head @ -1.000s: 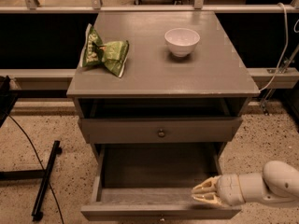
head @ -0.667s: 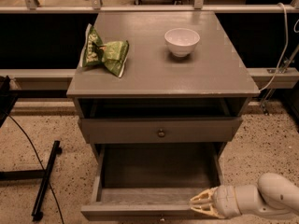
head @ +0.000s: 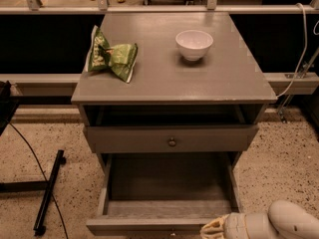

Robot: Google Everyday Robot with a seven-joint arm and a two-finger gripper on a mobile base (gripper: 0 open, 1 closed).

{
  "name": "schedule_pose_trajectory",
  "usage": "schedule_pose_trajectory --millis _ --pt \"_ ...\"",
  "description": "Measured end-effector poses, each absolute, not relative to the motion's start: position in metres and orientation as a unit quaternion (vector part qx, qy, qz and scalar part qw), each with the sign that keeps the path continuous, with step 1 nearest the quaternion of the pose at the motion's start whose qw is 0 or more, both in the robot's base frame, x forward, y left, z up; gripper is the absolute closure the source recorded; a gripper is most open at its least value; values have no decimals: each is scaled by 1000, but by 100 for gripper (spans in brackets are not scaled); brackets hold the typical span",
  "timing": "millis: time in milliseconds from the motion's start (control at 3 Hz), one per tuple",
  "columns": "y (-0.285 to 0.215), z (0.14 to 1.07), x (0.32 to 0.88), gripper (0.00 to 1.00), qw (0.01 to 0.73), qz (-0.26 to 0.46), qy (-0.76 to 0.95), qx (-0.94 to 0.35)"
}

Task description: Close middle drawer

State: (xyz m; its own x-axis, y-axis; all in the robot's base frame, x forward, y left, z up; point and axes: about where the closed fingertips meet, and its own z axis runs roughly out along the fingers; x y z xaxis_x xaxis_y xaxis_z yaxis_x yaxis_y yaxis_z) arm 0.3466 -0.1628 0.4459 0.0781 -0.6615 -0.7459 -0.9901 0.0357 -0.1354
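The middle drawer [head: 169, 183] is the grey box pulled far out of the grey cabinet [head: 174, 83], with its inside bare. Its low front [head: 149, 226] lies at the bottom edge of the view, and its knob just shows there. My gripper [head: 213, 228] comes in from the bottom right on a white arm [head: 294, 225]. Its cream fingers are drawn together, and it sits at the right end of the drawer's front, touching or nearly touching it. Above it, another grey drawer with a round dark knob [head: 172, 142] stands slightly out.
A green crumpled bag [head: 110, 56] and a white bowl [head: 194, 44] sit on the cabinet top. A black stand with a cable [head: 47, 193] lies on the speckled floor to the left. A white cable [head: 301, 44] hangs at the right.
My gripper has moved down and towards the drawer's front edge, from over the right inner side of the drawer. The drawer stands about as far out as before.
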Motion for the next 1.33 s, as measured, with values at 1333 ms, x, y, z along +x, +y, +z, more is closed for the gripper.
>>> schedule_pose_trajectory --millis 1333 --pt "-150 396 369 100 334 106 684 -640"
